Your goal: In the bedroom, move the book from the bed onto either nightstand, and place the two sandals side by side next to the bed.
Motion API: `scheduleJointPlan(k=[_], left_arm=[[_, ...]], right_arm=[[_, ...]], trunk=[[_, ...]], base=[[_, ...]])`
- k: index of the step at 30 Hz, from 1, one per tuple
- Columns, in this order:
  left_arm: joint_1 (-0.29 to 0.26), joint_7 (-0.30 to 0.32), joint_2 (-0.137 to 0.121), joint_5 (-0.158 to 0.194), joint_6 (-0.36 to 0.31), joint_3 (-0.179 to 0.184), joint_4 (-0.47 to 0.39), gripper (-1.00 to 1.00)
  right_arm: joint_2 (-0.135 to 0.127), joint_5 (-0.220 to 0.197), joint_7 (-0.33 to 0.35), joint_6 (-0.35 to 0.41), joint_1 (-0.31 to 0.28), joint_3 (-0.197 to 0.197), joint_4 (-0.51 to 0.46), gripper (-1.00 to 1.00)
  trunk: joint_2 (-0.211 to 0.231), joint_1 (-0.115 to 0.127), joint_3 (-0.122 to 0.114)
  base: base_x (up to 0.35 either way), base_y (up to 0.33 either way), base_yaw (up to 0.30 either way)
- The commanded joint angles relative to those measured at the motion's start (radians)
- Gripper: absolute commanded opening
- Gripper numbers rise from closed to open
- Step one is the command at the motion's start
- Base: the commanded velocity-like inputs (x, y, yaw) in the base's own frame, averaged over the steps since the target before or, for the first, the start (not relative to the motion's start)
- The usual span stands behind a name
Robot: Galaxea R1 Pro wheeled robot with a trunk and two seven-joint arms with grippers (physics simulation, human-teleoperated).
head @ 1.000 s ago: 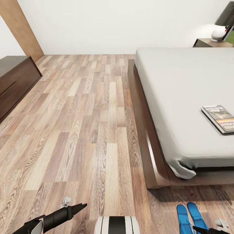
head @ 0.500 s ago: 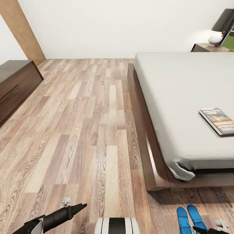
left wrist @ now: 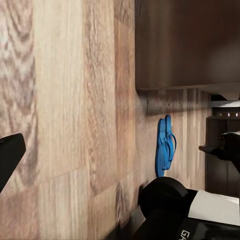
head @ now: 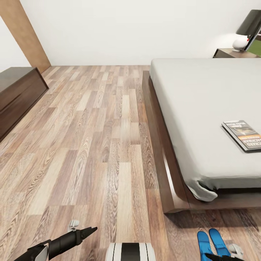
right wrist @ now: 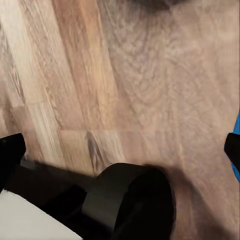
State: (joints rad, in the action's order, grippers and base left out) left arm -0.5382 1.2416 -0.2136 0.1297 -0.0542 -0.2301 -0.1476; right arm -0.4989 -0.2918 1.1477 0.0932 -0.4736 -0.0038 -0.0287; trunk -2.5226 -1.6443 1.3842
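Observation:
The dark-covered book (head: 242,135) lies flat on the white mattress of the bed (head: 195,108), near its right side. Both blue sandals (head: 212,243) rest side by side on the plank floor just past the bed's foot corner; they appear as a blue pair (left wrist: 165,145) in the left wrist view and as a blue sliver (right wrist: 238,125) in the right wrist view. My right gripper (right wrist: 120,147) hangs low beside them, its fingers spread wide and nothing between them. My left gripper (head: 87,230) hovers over bare floor, also open. The nightstand (head: 232,53) with its lamp (head: 248,27) stands beyond the bed's head.
A long dark wooden dresser (head: 18,94) runs along the left wall, with a light wooden door (head: 21,32) behind it. Wide plank floor (head: 101,137) stretches between dresser and bed. My own base (head: 130,251) shows at the bottom centre.
The head camera tilted slightly early on, shifting the whole scene down. Since then my right gripper has edged left, closer to the sandals. Book and sandals have stayed put.

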Motion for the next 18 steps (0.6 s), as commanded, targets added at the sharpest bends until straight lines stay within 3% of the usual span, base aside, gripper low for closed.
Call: scheduleJointPlan(k=[1,2,4,7,9,18], left_arm=[[0.0,-0.005,0.0,0.006,-0.006,0.004,0.0,1.0],[0.0,-0.025,0.002,0.006,-0.006,0.004,0.0,1.0],[0.0,-0.054,0.009,0.006,-0.005,0.004,0.0,1.0],[0.0,-0.076,0.018,0.006,-0.005,0.004,0.0,1.0],[0.0,-0.094,0.032,0.005,-0.004,0.005,0.0,1.0],[0.0,-0.154,0.046,0.003,-0.002,0.005,0.03,1.0]], right_arm=[[0.02,-0.004,-0.003,0.01,0.0,-0.002,0.0,1.0],[0.061,-0.004,-0.028,0.01,0.0,-0.002,-0.001,1.0],[0.107,-0.003,-0.08,0.01,0.0,-0.001,-0.002,1.0],[0.135,-0.003,-0.141,0.01,0.0,0.002,-0.003,1.0],[0.168,0.001,-0.206,0.01,0.0,0.004,-0.005,1.0],[0.191,0.003,-0.237,0.01,0.0,0.005,-0.014,1.0]], trunk=[[0.0,0.0,0.001],[0.0,0.0,0.001],[0.0,0.0,0.001],[0.0,0.0,0.001],[0.0,0.0,0.001],[0.0,0.0,0.001]], base=[[0.0,0.0,0.0],[0.0,0.0,0.0],[0.0,0.0,0.0],[0.0,0.0,0.0],[0.0,0.0,0.0],[0.0,0.0,0.0]])
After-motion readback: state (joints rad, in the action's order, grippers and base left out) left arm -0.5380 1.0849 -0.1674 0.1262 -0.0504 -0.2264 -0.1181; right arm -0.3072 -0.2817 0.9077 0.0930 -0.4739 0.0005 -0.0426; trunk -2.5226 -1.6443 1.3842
